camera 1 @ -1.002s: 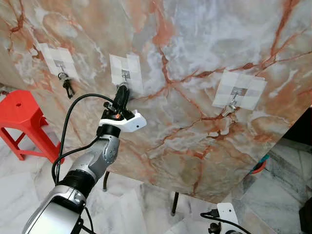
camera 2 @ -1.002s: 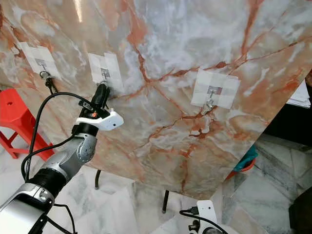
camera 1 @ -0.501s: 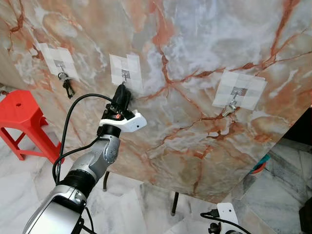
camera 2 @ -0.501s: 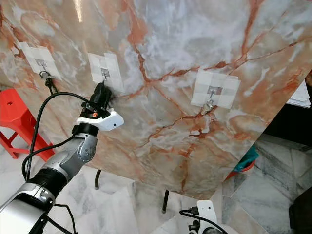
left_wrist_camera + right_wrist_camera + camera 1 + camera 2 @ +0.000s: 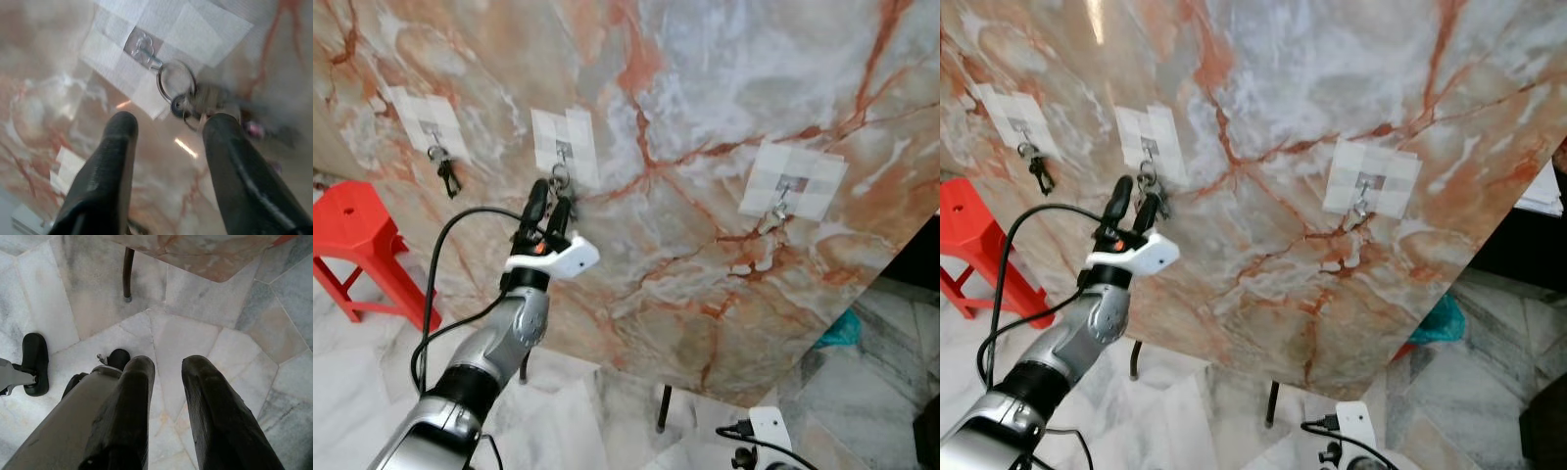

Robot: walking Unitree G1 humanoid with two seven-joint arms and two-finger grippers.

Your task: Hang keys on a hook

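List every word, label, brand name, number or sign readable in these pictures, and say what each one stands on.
None: no legible text anywhere.
Marble board: veining, no writing.
White adhesive hook pads: blank.
Keys on the middle hook: blurred, any stamping unreadable.
Left hand and its white wrist housing: no marking readable.
Red stool: unmarked.

Middle hook (image 5: 562, 154) on the slab (image 5: 705, 245): keys (image 5: 558, 181) hang from it, left hand (image 5: 548, 204) just below them. Another hook (image 5: 433, 133) to its left carries a second key set (image 5: 448, 176); a third hook (image 5: 787, 191) sits well to its right. Stool (image 5: 357, 240) stands on the floor, lower left of the middle hook.
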